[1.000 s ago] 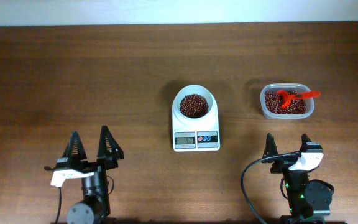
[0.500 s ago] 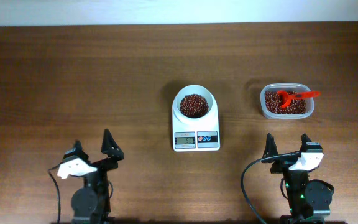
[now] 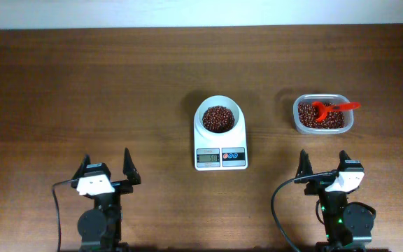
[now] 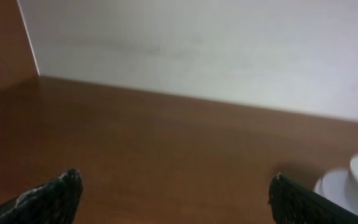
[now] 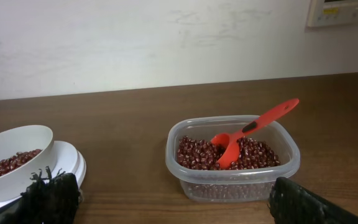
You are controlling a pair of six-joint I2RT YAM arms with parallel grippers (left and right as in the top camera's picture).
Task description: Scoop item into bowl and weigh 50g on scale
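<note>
Scale (image 3: 220, 145) shows its display (image 3: 208, 158) only overhead.

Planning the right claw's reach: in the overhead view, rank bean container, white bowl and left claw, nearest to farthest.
1. Bean container, just ahead of the right claw.
2. White bowl, centre, on the scale.
3. Left claw, far left.

Left gripper (image 3: 107, 169) swung slightly right along the tabletop's near edge, its wrist rolled over.
</note>
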